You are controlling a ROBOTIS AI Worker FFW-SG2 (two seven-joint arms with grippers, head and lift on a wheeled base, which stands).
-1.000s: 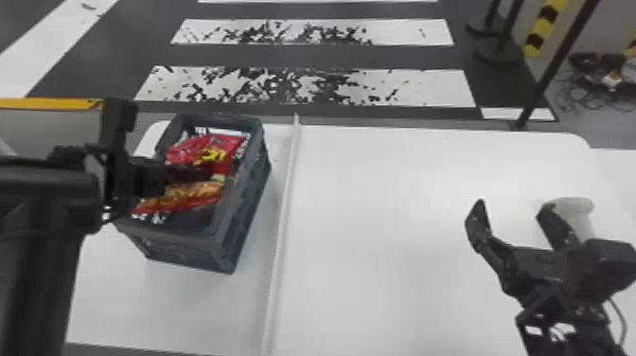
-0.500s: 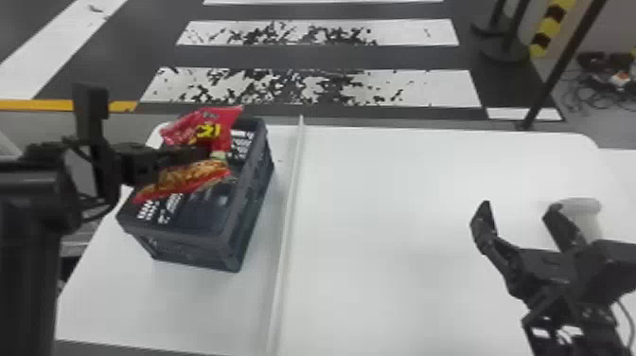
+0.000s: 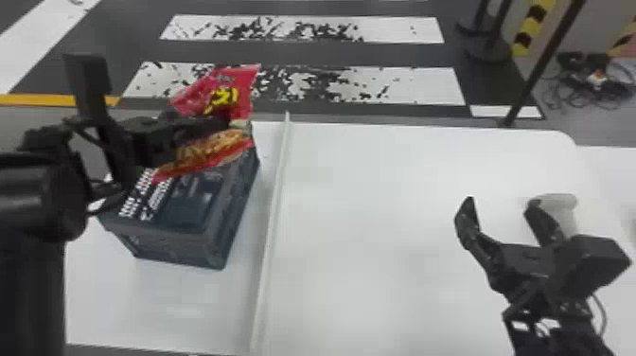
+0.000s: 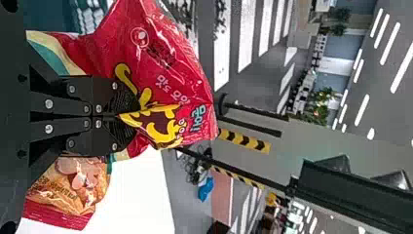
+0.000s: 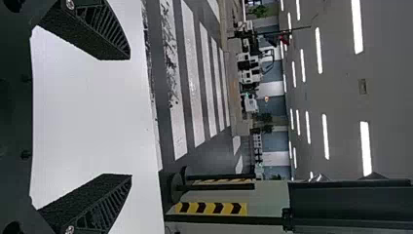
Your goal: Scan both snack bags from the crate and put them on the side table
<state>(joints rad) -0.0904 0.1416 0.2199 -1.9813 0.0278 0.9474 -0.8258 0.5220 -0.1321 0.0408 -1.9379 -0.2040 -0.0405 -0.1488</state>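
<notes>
- While my left gripper is over the far part of the crate, it's holding red snack packaging, fingers closed tight on it.
- Red part with yellow lettering sticks out past the fingertips; food-picture part hangs on the gripper's near side. One folded bag or two, can't tell.
- Dark crate sits below the left gripper, extending toward me, slatted side showing.
- My right gripper is well apart from the left one, off to its right, above the white table. Fingers spread wide, nothing between them.
- Pale object just beyond the right gripper, partly hidden by one finger; can't tell what it is.
- Raised strip runs along the tabletop between the two grippers, nearer the left.
- Tangled cables on the floor, well beyond the right gripper.
</notes>
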